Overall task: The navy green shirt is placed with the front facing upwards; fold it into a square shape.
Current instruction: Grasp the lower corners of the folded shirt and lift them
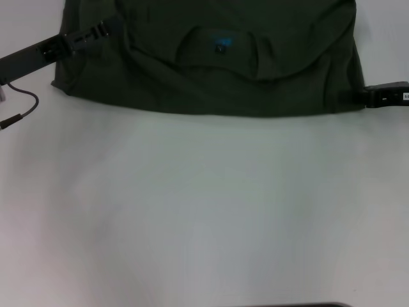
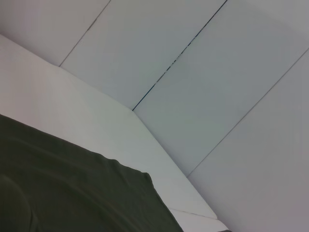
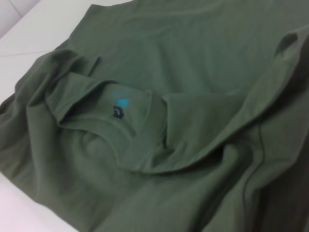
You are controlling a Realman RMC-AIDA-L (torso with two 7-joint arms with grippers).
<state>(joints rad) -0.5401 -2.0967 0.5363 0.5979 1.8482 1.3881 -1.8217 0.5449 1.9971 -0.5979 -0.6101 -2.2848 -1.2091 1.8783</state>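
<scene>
The navy green shirt (image 1: 211,83) lies rumpled at the far edge of the white table (image 1: 204,211), its near hem straight. Its ribbed collar (image 1: 220,38) faces up and shows the black neck tag with teal print (image 1: 222,45). The chest lettering is hidden. My left gripper (image 1: 105,29) reaches in from the left and rests over the shirt's far left part. My right gripper (image 1: 383,94) sits at the shirt's near right corner. The right wrist view shows the shirt (image 3: 193,63) folded over itself beside the tag (image 3: 119,107). The left wrist view shows a shirt corner (image 2: 72,193) on the table.
A black cable (image 1: 22,105) hangs in a loop at the left edge, under the left arm. A dark edge (image 1: 287,305) shows at the very front of the table. White wall panels (image 2: 217,72) stand behind the table.
</scene>
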